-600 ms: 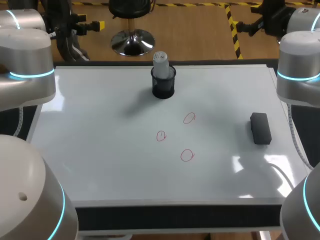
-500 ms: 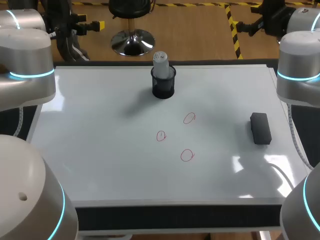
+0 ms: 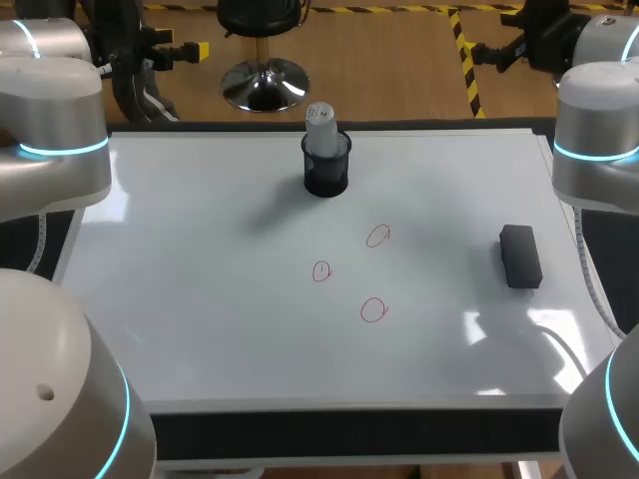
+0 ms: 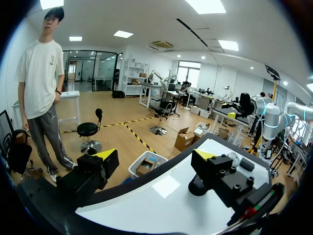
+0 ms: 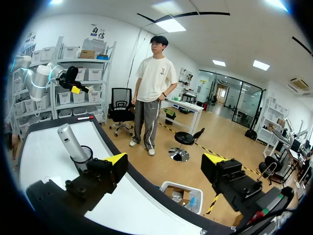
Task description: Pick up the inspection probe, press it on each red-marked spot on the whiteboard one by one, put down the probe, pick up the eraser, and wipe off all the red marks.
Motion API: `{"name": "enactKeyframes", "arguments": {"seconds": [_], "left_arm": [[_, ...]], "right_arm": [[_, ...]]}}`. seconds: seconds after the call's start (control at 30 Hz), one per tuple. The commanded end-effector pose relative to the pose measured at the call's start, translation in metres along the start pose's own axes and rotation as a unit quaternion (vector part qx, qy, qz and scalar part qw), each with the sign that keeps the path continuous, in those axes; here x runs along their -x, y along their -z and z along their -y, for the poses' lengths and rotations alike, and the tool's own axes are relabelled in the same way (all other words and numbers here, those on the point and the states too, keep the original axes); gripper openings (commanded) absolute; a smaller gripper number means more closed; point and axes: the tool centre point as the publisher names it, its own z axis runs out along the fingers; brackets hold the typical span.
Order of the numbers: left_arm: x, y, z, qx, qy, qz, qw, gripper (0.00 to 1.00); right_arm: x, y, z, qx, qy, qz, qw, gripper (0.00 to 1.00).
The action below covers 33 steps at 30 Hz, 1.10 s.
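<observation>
The inspection probe (image 3: pixel 319 120), a grey-white cylinder, stands in a black cup holder (image 3: pixel 326 175) at the back middle of the whiteboard (image 3: pixel 200 299). Three red circles are drawn on the board: one (image 3: pixel 377 236) farthest back, one (image 3: pixel 320 270) to its left, one (image 3: pixel 372 309) nearest the front. A black eraser (image 3: pixel 520 256) lies at the right. My left gripper (image 4: pixel 156 156) is open and empty, raised off the board's far left corner. The right gripper (image 5: pixel 165 160) is also open and empty, off the far right corner, and its view shows the probe (image 5: pixel 68 139) beside it.
Both arms' grey links (image 3: pixel 55 130) (image 3: pixel 597 130) flank the board at its left and right edges. A black strip (image 3: pixel 349 431) runs along the board's front edge. In the right wrist view my left arm (image 5: pixel 41 78) shows across the board.
</observation>
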Motion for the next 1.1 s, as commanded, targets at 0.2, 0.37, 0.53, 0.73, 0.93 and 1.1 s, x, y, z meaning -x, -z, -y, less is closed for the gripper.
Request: {"name": "enactKeyframes", "arguments": {"seconds": [0.2, 0.37, 0.53, 0.73, 0.93, 1.1], "left_arm": [[0.000, 0.000, 0.000, 0.000, 0.000, 0.000, 1.000, 1.00], [0.000, 0.000, 0.000, 0.000, 0.000, 0.000, 1.000, 1.00], [-0.003, 0.000, 0.001, -0.004, -0.012, -0.010, 1.000, 1.00], [-0.007, 0.001, 0.002, -0.009, -0.031, -0.028, 0.999, 1.00], [-0.013, 0.002, 0.005, -0.024, -0.059, -0.065, 0.996, 1.00], [-0.020, 0.002, 0.007, -0.037, -0.082, -0.092, 0.992, 1.00]], "right_arm": [[0.000, 0.000, 0.000, 0.000, 0.000, 0.000, 1.000, 1.00], [0.000, 0.000, 0.000, 0.000, 0.000, 0.000, 1.000, 1.00], [0.000, 0.000, 0.000, 0.000, 0.000, 0.000, 1.000, 1.00], [0.000, 0.000, 0.000, 0.000, 0.000, 0.000, 1.000, 1.00], [0.000, 0.000, 0.000, 0.000, 0.000, 0.000, 1.000, 1.00], [0.000, 0.000, 0.000, 0.000, 0.000, 0.000, 1.000, 1.00]]}}
